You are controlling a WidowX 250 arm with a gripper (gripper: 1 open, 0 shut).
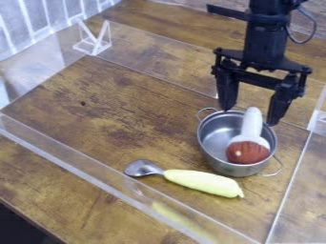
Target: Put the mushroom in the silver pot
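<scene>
Already the mushroom [249,143] lies on its side inside the silver pot [237,143], stem leaning up against the wall, while the tool [260,101] hangs just above with jaws spread wide, gripping nothing, so the placement looks complete.

Wooden table [90,105], dark brown planks with visible grain. Clear plastic walls [76,157] stand around work area. Small clear stand [91,38] at far left. Pale vertical bars in top-left corner. Light soft, even.
</scene>
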